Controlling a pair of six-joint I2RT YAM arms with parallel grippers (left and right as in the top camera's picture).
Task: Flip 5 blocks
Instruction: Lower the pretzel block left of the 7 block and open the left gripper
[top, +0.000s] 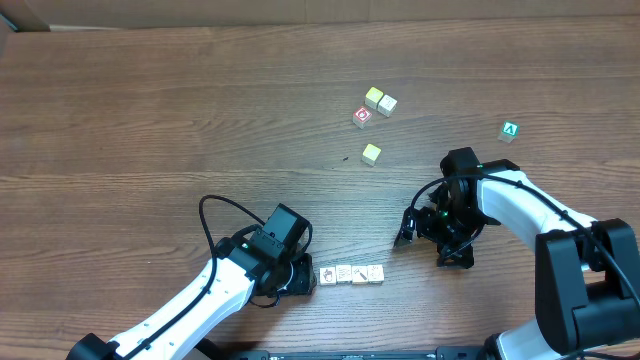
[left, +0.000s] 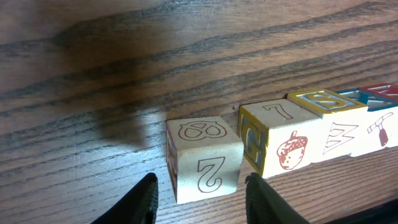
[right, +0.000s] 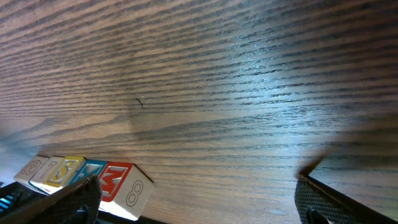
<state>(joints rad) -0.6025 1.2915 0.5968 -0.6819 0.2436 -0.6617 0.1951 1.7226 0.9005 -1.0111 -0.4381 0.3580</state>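
A short row of pale picture blocks (top: 351, 273) lies near the table's front edge. My left gripper (top: 303, 277) sits at the row's left end. In the left wrist view its jaws (left: 205, 202) stand open on either side of the end block (left: 202, 158), which shows a pretzel on top and a "2" in front, with a gap on each side. This block stands slightly apart from its neighbour (left: 277, 140). My right gripper (top: 428, 243) hovers right of the row, wide open (right: 199, 208) and holding nothing. The row's right-end block (right: 124, 183) shows at its lower left.
Two yellow-topped cubes (top: 373, 97), (top: 387, 104) a white one, and a red-faced cube (top: 362, 116) lie at the back centre. A green "A" cube (top: 510, 130) sits at the far right. Brown wooden tabletop (top: 150, 120) spreads to the left.
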